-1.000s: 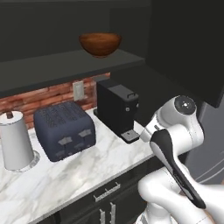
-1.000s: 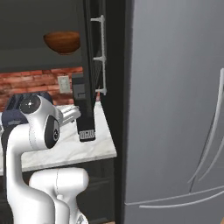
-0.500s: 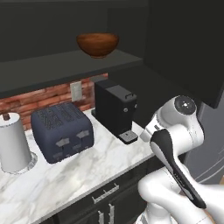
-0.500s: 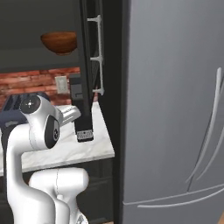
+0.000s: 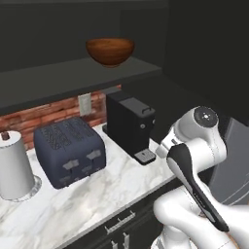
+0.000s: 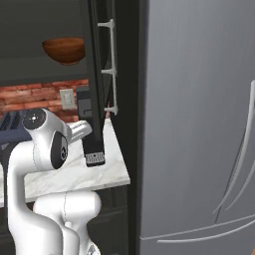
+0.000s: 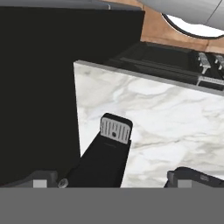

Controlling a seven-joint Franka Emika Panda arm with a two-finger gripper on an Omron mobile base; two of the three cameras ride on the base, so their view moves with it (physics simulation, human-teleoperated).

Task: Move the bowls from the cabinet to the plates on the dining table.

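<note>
A reddish-brown wooden bowl (image 5: 110, 51) stands upright on the dark shelf of the cabinet (image 5: 68, 78), above the counter. From the other side the same bowl (image 6: 64, 50) shows left of the cabinet's open door (image 6: 97, 60) with its silver bar handle. My gripper (image 7: 114, 181) is open and holds nothing. It points down at the marble counter, over a black coffee machine, well below the bowl. The plates and the dining table are out of view.
On the marble counter (image 5: 97, 194) stand a black coffee machine (image 5: 130, 125), a dark blue toaster (image 5: 68, 151) and a paper towel roll (image 5: 14, 165). A tall grey fridge (image 6: 199, 124) fills the right side. A brick wall (image 5: 44, 114) backs the counter.
The whole picture has shifted slightly as the base moved, and the counter things look a little nearer. The bowl stays on its shelf and the gripper stays open.
</note>
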